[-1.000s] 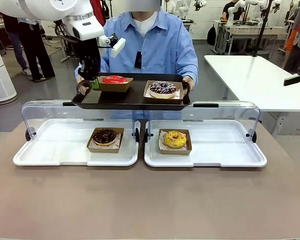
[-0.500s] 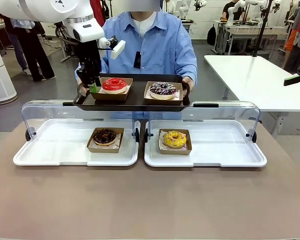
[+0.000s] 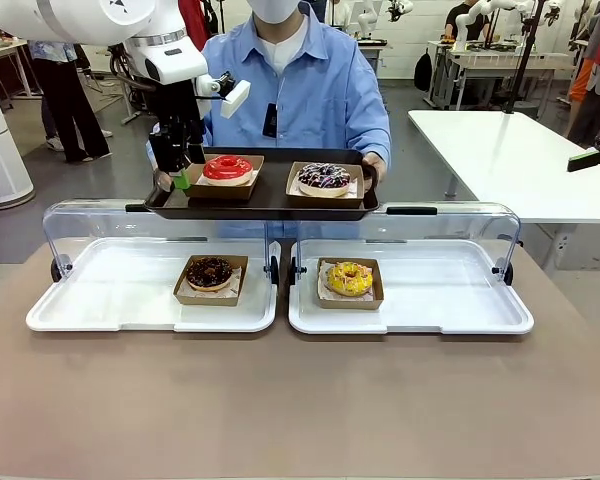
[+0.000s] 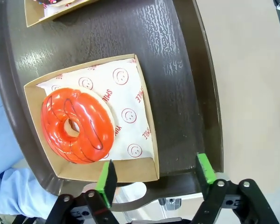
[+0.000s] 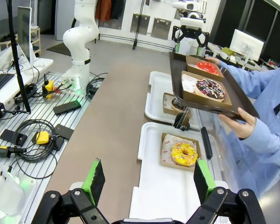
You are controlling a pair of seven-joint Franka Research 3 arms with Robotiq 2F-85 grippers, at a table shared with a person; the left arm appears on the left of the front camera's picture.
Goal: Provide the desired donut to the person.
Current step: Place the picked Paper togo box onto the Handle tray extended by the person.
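Note:
A red-glazed donut [image 3: 228,167] lies in its cardboard boat on the left part of a dark tray [image 3: 270,197] that the person [image 3: 310,90] holds over the display cases. Beside it on the tray is a dark sprinkled donut [image 3: 324,177]. My left gripper [image 3: 173,172] hangs open at the tray's left end, just off the red donut's boat. In the left wrist view the red donut [image 4: 78,125] takes up the left part of the boat, and the left gripper [image 4: 156,175] stands with open jaws over the boat's near corner and the tray [image 4: 177,70]. My right gripper [image 5: 149,179] is open and empty over the table, far from the tray [image 5: 176,79].
Two white display cases [image 3: 100,300] with raised clear lids sit on the brown table. The left one holds a chocolate donut [image 3: 210,272], the right one a yellow donut [image 3: 349,278]. The person's hand [image 3: 373,165] grips the tray's right end. A white table [image 3: 510,160] stands at the far right.
My left gripper has opened and let go of the red donut's boat, which now rests on the person's tray. The gripper has drawn slightly left of it.

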